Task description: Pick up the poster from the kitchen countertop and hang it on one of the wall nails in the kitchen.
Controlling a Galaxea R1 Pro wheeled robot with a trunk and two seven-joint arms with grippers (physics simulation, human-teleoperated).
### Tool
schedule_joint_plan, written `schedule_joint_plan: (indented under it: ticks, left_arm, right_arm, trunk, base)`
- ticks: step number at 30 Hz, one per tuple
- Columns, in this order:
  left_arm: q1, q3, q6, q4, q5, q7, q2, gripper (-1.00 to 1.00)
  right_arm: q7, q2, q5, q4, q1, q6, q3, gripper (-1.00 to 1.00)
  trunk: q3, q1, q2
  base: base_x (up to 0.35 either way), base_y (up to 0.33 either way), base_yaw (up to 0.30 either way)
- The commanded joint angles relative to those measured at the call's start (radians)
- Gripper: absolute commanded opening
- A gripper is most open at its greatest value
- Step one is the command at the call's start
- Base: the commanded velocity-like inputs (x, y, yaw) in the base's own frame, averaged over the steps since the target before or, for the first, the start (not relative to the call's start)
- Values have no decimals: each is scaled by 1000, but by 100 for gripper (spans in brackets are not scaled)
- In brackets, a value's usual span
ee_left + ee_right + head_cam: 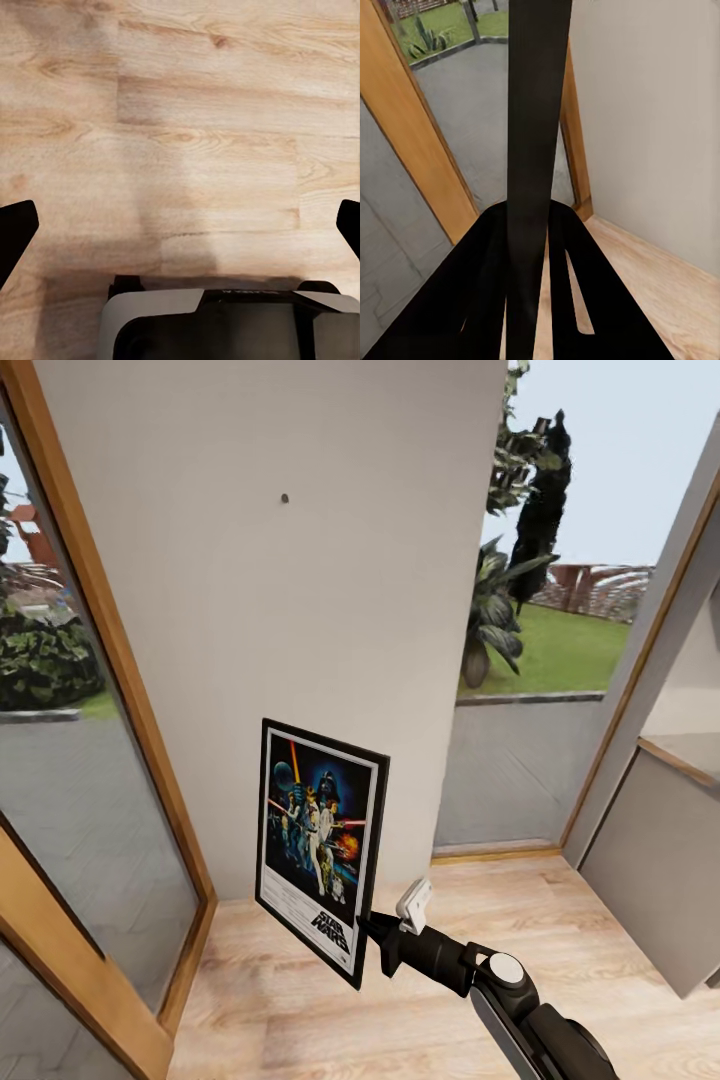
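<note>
My right gripper point(368, 928) is shut on the lower right edge of the poster point(320, 850), a black-framed Star Wars print with a white border, held upright above the wooden floor in front of a pale wall. High on that wall, well above the poster, sits a small dark nail point(285, 498). In the right wrist view the poster point(536, 150) shows edge-on as a black strip between the dark fingers point(607, 300). My left gripper point(180, 225) is open, its fingertips point(15, 229) far apart over bare floor. The kitchen countertop is out of view.
A glass door in a wooden frame point(120, 660) stands to the left of the wall. To the right are a low window opening point(520, 760) onto a garden and a grey half-height partition point(650, 880) with a ledge. The robot's base point(225, 322) shows below the left gripper.
</note>
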Motion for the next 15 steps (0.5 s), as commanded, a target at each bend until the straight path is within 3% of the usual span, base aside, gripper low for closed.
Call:
schedule_joint_plan:
  ticks: [1, 4, 15]
  left_arm:
    - [1, 2, 9, -2, 5, -4, 0, 100]
    - [0, 2, 9, -2, 5, -4, 0, 100]
    - [0, 3, 9, -2, 4, -3, 0, 100]
  right_arm:
    - [3, -1, -13, -1, -1, 10, 1, -100]
    - [3, -1, -13, -2, -1, 10, 1, -100]
    - [2, -1, -13, -3, -1, 10, 1, -100]
  trunk:
    - [-2, 1, -2]
    - [-2, 1, -2]
    - [-2, 1, -2]
  base:
    - [33, 13, 0]
    - [20, 8, 52]
    - [3, 1, 193]
